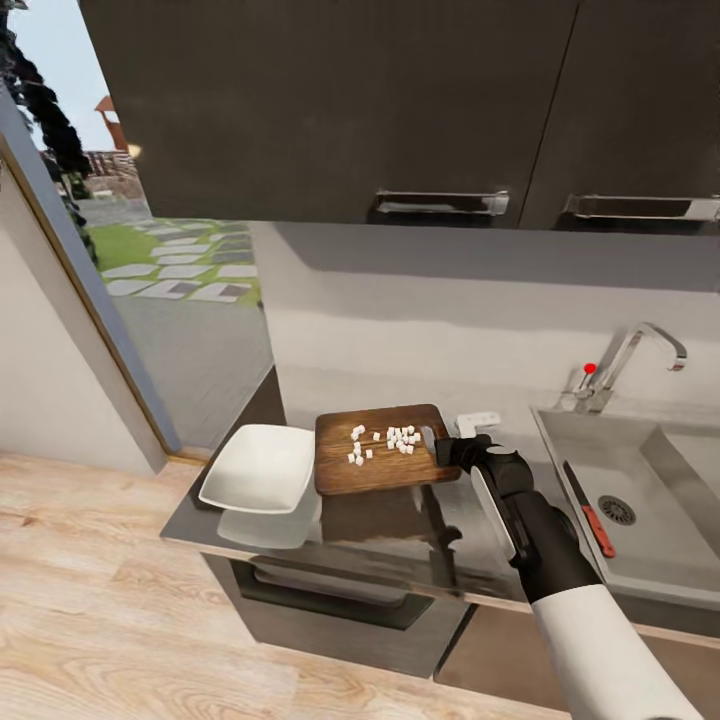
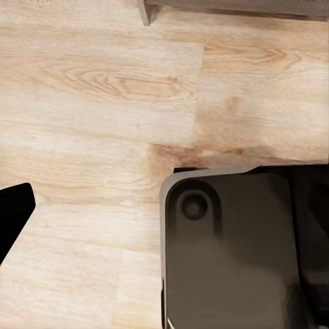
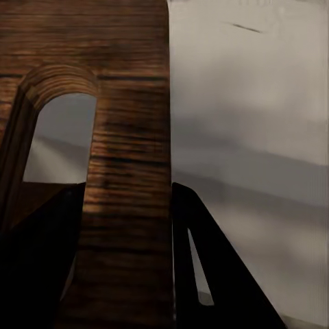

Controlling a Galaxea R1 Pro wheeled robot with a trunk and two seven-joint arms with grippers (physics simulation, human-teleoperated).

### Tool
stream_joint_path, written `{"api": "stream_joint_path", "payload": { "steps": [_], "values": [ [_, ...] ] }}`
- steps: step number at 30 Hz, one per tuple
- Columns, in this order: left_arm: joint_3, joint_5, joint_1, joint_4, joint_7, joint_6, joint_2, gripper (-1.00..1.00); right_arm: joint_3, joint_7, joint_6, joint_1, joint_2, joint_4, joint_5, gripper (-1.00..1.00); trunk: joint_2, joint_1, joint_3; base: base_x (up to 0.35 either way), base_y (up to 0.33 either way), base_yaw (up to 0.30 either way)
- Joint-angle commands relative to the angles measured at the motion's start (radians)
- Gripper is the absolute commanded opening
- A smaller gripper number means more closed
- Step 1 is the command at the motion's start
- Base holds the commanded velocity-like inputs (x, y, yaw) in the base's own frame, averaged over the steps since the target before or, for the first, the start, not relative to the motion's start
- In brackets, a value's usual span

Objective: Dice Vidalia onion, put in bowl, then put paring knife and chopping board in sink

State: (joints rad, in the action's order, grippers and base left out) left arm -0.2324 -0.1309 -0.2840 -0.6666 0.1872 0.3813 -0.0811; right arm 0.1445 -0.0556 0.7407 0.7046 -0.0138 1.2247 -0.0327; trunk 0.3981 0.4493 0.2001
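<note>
The dark-brown chopping board (image 1: 372, 472) is held above the grey countertop (image 1: 400, 545) with pale diced onion (image 1: 392, 439) scattered on its far half. The white bowl (image 1: 260, 467) stands right beside the board's left end. My right gripper (image 1: 447, 450) is at the board's right end by the handle slot. In the right wrist view its two dark fingers close on either side of the wooden strip (image 3: 127, 137) beside the slot. The red-handled paring knife (image 1: 590, 512) lies in the sink (image 1: 650, 450). My left gripper (image 2: 10, 219) shows as one black fingertip over the floor.
The chrome faucet (image 1: 640, 352) with a red knob stands behind the sink. A small white box (image 1: 478, 420) sits behind the board against the wall. Dark upper cabinets (image 1: 330, 100) hang overhead. Past the counter's left end are wooden floor (image 1: 100, 600) and a glass door.
</note>
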Motion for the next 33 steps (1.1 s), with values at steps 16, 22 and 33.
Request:
{"api": "stream_joint_path", "payload": {
  "steps": [16, 22, 33],
  "values": [
    [-0.008, -0.01, 0.0, 0.001, 0.008, 0.002, -0.002, 1.0, 0.003, -0.006, 0.054, 0.001, -0.001, 0.002, -0.003, -1.0, 0.002, 0.001, -0.024, 0.0, 0.101, 0.0],
    [-0.008, -0.01, 0.0, 0.001, 0.008, 0.002, -0.002, 1.0, 0.003, -0.006, 0.055, 0.001, -0.001, 0.002, -0.003, -1.0, 0.002, 0.001, -0.033, 0.0, 0.17, 0.0],
    [-0.008, -0.01, 0.0, 0.001, 0.008, 0.002, -0.002, 1.0, 0.005, -0.006, 0.057, 0.001, -0.002, 0.002, -0.001, -1.0, 0.002, 0.001, -0.05, 0.0, 0.146, 0.0]
  ]
}}
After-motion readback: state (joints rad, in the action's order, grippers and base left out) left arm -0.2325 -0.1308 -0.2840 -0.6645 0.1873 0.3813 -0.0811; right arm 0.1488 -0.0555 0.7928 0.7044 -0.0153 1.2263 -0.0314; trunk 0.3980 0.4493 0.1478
